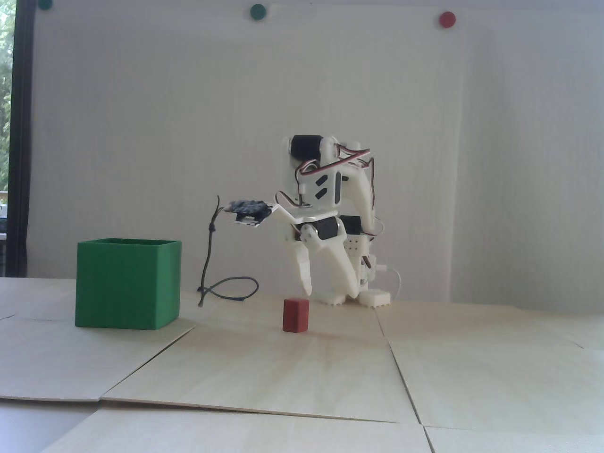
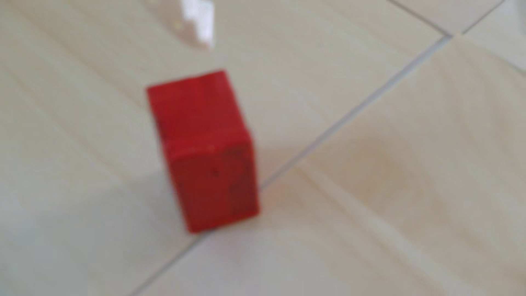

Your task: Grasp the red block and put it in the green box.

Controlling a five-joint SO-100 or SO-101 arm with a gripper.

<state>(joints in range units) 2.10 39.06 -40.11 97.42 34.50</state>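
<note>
Red block (image 1: 295, 315) upright on wood table (image 1: 264, 373), right of box (image 1: 127, 283), well apart. Gripper (image 1: 325, 292) just behind block, jaws spread, empty. Judged light, rigid, matte; grip opposite flat sides mid-height.

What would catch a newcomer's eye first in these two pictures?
In the fixed view, the green box stands out at the left on the pale wooden table. The small red block stands upright near the middle, just in front of the white arm, whose gripper points down behind it with its jaws apart. In the wrist view the block fills the centre, blurred, beside a seam between boards.
</note>
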